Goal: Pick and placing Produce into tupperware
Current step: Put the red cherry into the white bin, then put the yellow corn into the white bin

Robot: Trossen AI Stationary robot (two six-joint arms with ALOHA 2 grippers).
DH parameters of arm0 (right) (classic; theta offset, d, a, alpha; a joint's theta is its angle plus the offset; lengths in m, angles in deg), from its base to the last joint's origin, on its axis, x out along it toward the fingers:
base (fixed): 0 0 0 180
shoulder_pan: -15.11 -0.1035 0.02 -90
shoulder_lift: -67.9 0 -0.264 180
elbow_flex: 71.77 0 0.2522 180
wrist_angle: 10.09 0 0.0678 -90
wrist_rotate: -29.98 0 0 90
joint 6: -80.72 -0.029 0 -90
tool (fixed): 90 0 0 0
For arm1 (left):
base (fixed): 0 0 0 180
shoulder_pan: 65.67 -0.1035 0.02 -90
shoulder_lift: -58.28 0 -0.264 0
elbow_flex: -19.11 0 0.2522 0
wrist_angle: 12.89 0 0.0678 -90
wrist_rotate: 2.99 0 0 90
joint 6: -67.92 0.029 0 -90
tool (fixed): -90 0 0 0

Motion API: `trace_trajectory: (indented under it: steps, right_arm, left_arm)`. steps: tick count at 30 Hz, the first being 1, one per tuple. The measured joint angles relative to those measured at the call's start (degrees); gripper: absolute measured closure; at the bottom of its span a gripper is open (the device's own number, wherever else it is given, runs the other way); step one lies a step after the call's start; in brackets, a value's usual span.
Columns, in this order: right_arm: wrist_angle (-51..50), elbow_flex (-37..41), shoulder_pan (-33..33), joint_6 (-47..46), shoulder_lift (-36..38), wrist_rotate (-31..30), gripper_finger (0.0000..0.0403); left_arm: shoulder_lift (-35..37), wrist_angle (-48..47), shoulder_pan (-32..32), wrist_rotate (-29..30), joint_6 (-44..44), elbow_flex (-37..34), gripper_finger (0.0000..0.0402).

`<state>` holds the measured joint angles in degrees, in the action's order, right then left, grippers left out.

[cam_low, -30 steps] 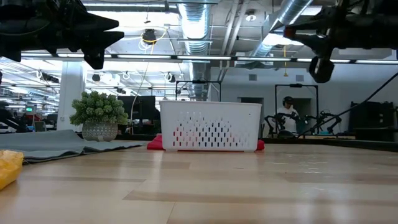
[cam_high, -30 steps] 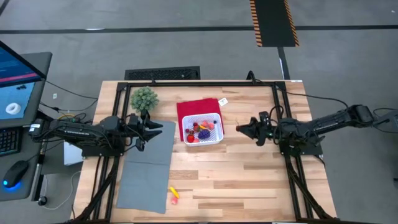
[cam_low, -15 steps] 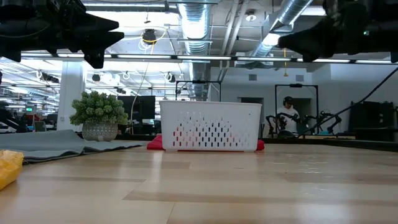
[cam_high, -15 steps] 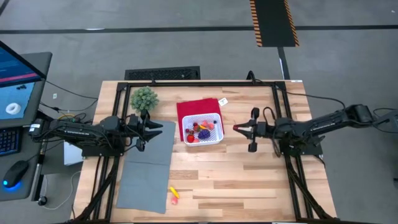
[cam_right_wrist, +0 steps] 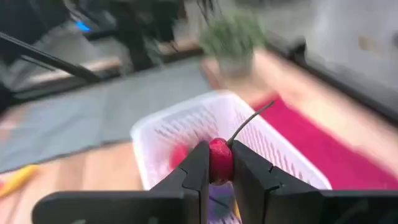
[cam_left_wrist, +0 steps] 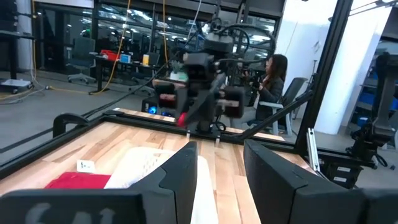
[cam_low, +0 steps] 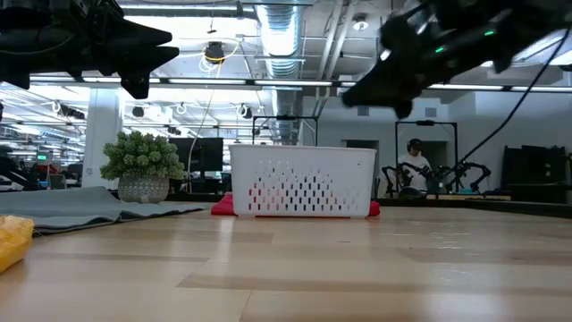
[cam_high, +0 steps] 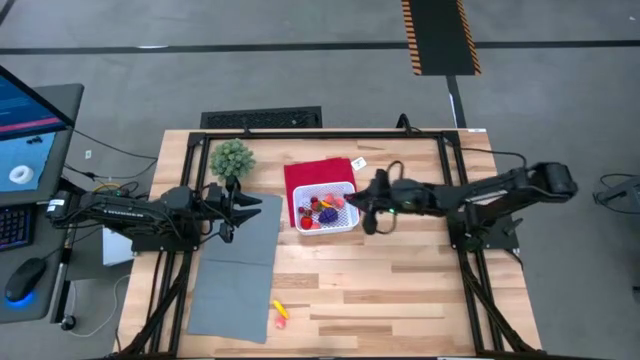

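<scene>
The white latticed tupperware (cam_high: 325, 208) stands on a red cloth (cam_high: 315, 173) and holds several tiny red, pink and purple produce pieces (cam_high: 322, 211). My right gripper (cam_high: 352, 203) hovers at the tupperware's right rim, above it (cam_low: 356, 93), shut on a small red cherry-like fruit (cam_right_wrist: 219, 160) with a thin stem. My left gripper (cam_high: 258, 203) waits open and empty over the grey mat's far corner, left of the tupperware. A yellow and red produce piece (cam_high: 280, 311) lies on the table by the mat's near right corner. My right gripper pinches the little red fruit's two sides (cam_right_wrist: 219, 163) between its two fingertips (cam_right_wrist: 198, 163). The fingers come from the table's right, slanting a little downward. The fruit is lifted clear over the tupperware's right rim, its stem (cam_right_wrist: 249, 122) sticking out past the fingers.
A green bushy plant (cam_high: 232, 158) in a pot stands at the far left. The grey mat (cam_high: 235, 270) covers the table's left side. A small white tag (cam_high: 359, 163) lies past the cloth. Bare wood stretches across the near and right parts.
My right gripper has travelled toward the table's left edge, from mid-right to the tupperware's right rim, rolling about its own axis and tipping slightly down, staying shut on the red fruit.
</scene>
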<state>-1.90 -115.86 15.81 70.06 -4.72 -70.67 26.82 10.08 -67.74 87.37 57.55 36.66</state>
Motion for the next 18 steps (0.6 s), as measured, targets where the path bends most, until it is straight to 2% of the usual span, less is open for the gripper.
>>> trace_trajectory:
  steps: [8, 15, 18]
  right_arm:
    - [-3.8, -9.6, 5.1, -8.2, -11.9, 13.4, 0.0322]
    - [-14.7, -15.8, 7.5, -10.6, -18.4, 13.5, 0.0287]
    - [-14.9, -17.1, 7.7, -10.8, -20.2, 13.4, 0.026]
  left_arm:
    - [0.0, -0.5, 0.0, 0.0, -0.5, 0.0, 0.0281]
    - [0.0, -1.7, 0.0, 0.1, -0.5, 0.0, 0.0281]
    - [0.0, -1.8, 0.0, 0.1, -0.5, 0.0, 0.0281]
